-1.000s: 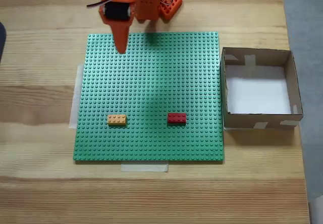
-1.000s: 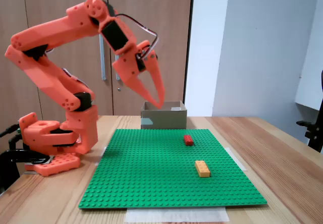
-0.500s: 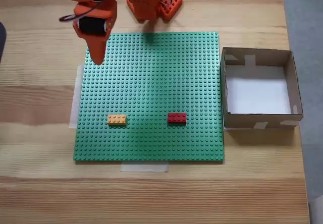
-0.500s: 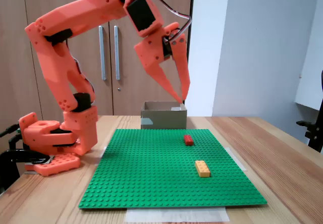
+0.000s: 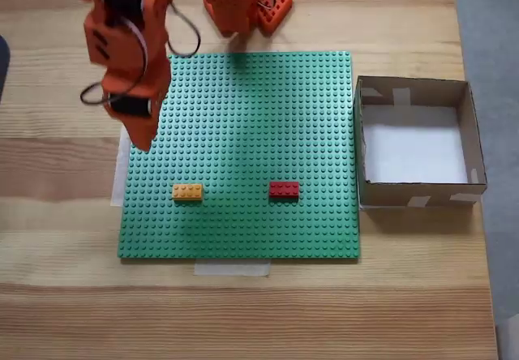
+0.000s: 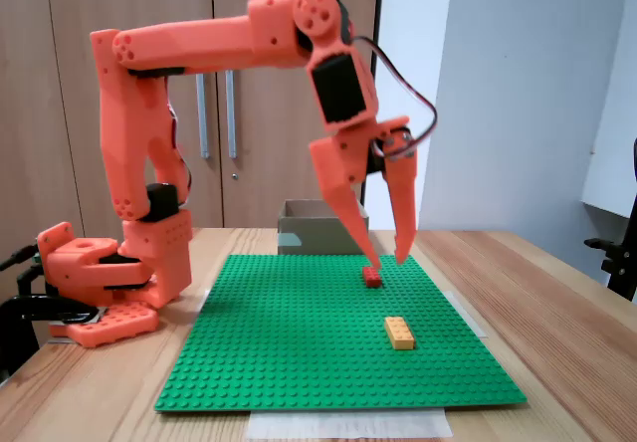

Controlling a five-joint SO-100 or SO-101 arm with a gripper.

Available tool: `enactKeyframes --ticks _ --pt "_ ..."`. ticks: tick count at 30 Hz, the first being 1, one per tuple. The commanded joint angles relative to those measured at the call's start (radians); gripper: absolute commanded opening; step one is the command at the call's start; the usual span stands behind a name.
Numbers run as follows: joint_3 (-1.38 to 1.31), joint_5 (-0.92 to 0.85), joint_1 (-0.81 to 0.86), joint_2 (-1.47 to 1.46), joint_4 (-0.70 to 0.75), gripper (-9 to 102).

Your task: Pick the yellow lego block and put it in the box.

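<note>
Two bricks: the yellow lego block and a red brick sit apart in one row on the green baseplate, yellow on the left in the top-down fixed view.
Yellow block: it lies flat, studs up, nothing touching it; from the side fixed view it's the nearer of the two bricks.
Gripper: up in the air, fingers pointing down and slightly open, nothing between them.
Gripper position: from above it hangs over the baseplate's left edge, up-screen of the yellow block and clear of it.
Box: the cardboard box stands just off the baseplate's right edge, white floor showing.
Arm base: orange base beyond the far edge.
</note>
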Motion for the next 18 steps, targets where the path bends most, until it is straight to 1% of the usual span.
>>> enactKeyframes --ticks 1,5,12,16,18 --pt "-0.041 -0.011 -0.006 -0.005 -0.011 10" --pt "-0.052 -0.002 0.003 -0.026 -0.026 15" --pt "-0.075 0.031 -0.006 -0.123 -0.051 18" --pt "-0.1 0.028 -0.015 -0.184 -0.058 23" --pt "-0.114 0.017 -0.025 -0.213 -0.055 27"
